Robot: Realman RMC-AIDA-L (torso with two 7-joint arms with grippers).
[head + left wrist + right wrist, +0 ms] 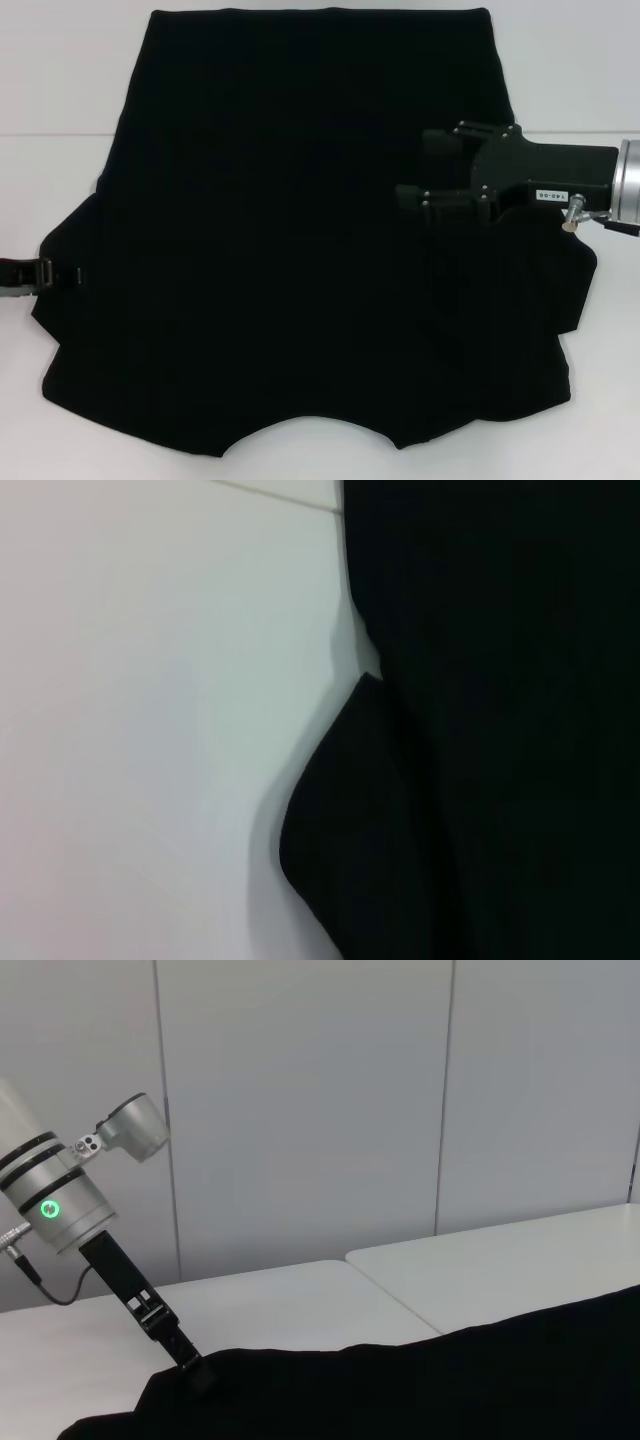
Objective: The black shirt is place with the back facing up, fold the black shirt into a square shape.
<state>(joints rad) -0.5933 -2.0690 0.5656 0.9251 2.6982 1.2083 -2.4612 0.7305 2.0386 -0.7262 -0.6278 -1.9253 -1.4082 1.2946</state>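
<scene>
The black shirt filled one side of the left wrist view as plain dark cloth with no lettering visible. Its edge ran along the white table, which took up the remaining area. A rounded flap of the cloth bulged outward from the main edge onto the table and cast a soft shadow beside it. A thin seam line crossed the table surface near the shirt's far edge.
</scene>
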